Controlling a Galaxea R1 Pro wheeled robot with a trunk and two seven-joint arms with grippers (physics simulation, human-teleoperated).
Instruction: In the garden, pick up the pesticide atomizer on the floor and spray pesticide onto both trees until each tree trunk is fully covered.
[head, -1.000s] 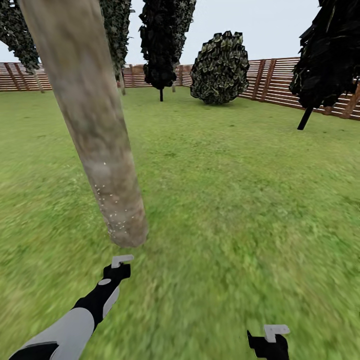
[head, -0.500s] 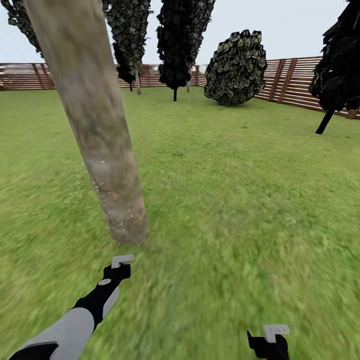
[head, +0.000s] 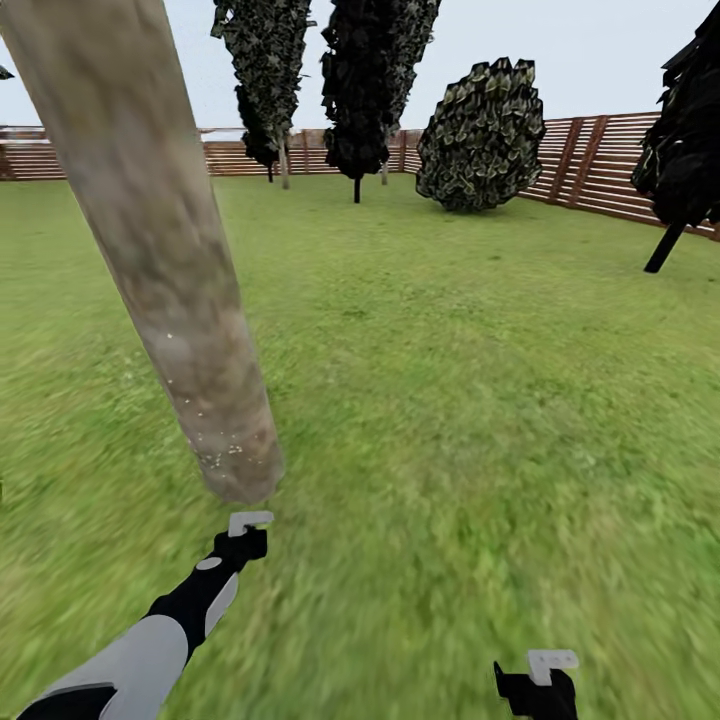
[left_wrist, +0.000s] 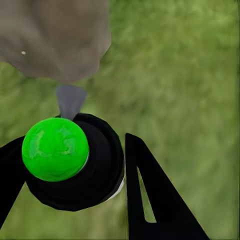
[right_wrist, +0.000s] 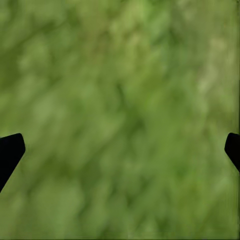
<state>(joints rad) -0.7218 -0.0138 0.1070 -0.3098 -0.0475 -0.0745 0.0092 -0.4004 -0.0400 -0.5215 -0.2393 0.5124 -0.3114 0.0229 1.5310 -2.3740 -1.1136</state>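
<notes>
Lawn view shifted, tree trunk (head: 170, 290) nearer left

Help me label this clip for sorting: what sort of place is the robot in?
Most likely a fenced garden or backyard, rendered in simulation: a green lawn, a brown slatted wooden fence along its edge, and trees, including a thick mottled trunk up close.

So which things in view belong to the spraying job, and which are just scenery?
Job:
- pesticide atomizer, clamped in the left gripper
- tree trunk, speckled near its base
- grass floor

Scenery:
- wooden fence
- dark cone trees
- round bush
- open right gripper
</notes>
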